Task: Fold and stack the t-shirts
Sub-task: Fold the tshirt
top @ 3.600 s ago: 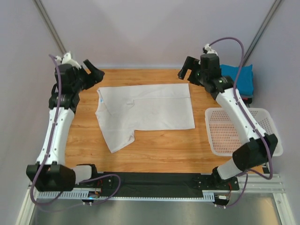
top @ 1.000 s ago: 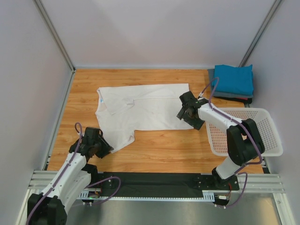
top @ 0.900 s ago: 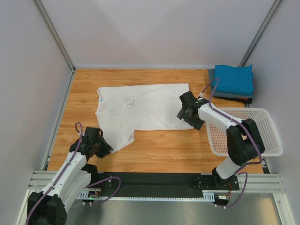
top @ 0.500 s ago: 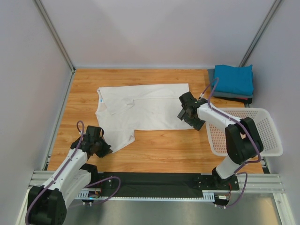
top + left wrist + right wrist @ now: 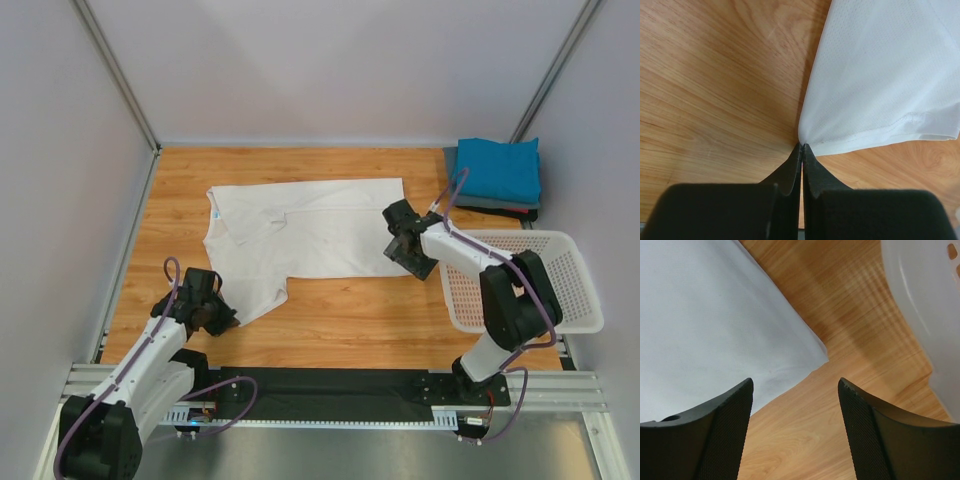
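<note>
A white t-shirt (image 5: 310,230) lies spread flat on the wooden table, its near sleeve pointing toward the left arm. My left gripper (image 5: 222,318) is low at that sleeve, shut on the sleeve's corner (image 5: 807,140), with the cloth pinched between the fingertips. My right gripper (image 5: 402,250) hovers at the shirt's near right corner (image 5: 817,352). It is open, with bare wood between its fingers (image 5: 740,405) and one finger over the cloth. A folded teal t-shirt (image 5: 500,168) rests on a dark grey one (image 5: 495,206) at the back right.
A white mesh basket (image 5: 575,240) stands at the right edge, close beside the right arm, and its wall (image 5: 930,300) shows in the right wrist view. Grey walls enclose the table on three sides.
The left jaws have closed onto the sleeve corner. The right gripper has come down near the shirt's corner and its jaws have narrowed somewhat.
</note>
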You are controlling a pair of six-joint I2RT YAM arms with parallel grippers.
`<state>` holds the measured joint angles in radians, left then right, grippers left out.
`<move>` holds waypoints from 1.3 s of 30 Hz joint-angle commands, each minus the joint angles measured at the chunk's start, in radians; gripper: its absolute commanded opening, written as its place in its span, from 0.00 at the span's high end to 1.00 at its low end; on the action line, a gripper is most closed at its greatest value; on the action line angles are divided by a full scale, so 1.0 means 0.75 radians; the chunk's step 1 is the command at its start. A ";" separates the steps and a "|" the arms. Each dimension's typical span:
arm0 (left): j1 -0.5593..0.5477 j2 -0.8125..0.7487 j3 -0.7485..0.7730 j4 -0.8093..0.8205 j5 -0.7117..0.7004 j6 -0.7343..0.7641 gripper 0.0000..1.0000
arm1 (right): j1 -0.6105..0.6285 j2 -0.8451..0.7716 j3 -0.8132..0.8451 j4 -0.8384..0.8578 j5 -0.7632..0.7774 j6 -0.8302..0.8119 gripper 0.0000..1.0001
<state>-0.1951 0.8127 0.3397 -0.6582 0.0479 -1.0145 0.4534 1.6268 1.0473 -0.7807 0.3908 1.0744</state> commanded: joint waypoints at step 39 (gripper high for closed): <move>-0.006 -0.018 0.279 -0.125 -0.176 0.111 1.00 | 0.013 0.201 0.229 -0.164 0.185 0.036 0.96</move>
<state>-0.1955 0.7898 0.4831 -0.7517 -0.0414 -0.9642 0.4637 1.7805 1.1584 -0.9039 0.4812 1.1122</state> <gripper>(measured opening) 0.006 0.049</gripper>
